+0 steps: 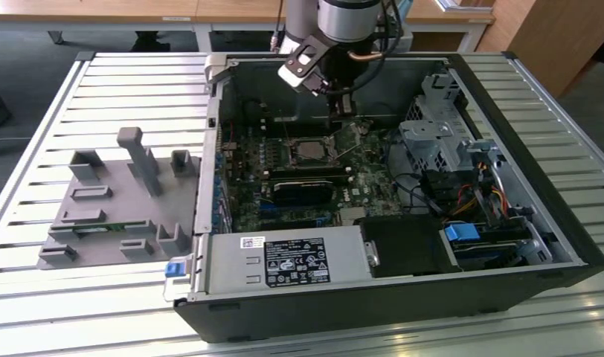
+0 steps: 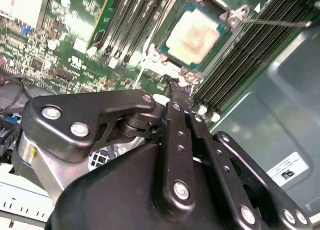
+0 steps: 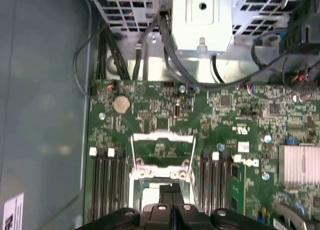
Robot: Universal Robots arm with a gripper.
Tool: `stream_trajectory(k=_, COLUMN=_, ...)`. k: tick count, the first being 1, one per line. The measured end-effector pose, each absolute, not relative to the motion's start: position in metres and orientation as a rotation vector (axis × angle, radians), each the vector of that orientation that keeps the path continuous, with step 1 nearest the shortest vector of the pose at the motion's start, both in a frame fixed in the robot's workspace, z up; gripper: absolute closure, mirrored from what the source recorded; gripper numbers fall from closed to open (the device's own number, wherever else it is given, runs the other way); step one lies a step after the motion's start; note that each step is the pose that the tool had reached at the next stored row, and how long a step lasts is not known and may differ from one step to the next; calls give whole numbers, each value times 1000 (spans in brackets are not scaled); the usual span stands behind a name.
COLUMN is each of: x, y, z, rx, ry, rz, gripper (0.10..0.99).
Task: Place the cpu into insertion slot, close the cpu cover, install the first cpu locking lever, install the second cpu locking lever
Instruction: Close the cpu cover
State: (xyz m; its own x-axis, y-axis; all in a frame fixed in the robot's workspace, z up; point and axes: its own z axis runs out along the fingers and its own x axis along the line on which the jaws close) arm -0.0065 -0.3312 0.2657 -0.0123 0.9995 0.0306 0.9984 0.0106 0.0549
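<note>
Already we see the cpu [image 2: 192,35] seated flat in the insertion slot [image 2: 212,3] on the green motherboard [image 3: 165,107], its pale metal face bare in the second wrist view. The cpu cover [image 3: 162,140] is not down over it: in the first wrist view we find the silvery frame swung off the socket, with green board showing through its window. It stands tilted.

The gripper [image 2: 177,85] hangs just above the socket's edge, near the chip. Its black fingers [image 3: 165,192] are clenched together, and we make out nothing between them. One thin locking lever [image 2: 277,23] juts out from a corner of the socket, across the long black memory slots [image 2: 250,54] beside it. We cannot make out the other lever for sure.

In the exterior view we see the arm reaching down into the open computer case [image 1: 521,134], which lies on a slatted table [image 1: 84,89]. A grey fixture tray [image 1: 114,216] sits on the table at the exterior view's left, just beside the case.
</note>
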Motion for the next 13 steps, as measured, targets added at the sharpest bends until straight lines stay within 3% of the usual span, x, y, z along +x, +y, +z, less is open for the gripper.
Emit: stream_trajectory(k=13, x=26, y=-331, z=262, rx=2198, ry=2230, rz=83, gripper=980)
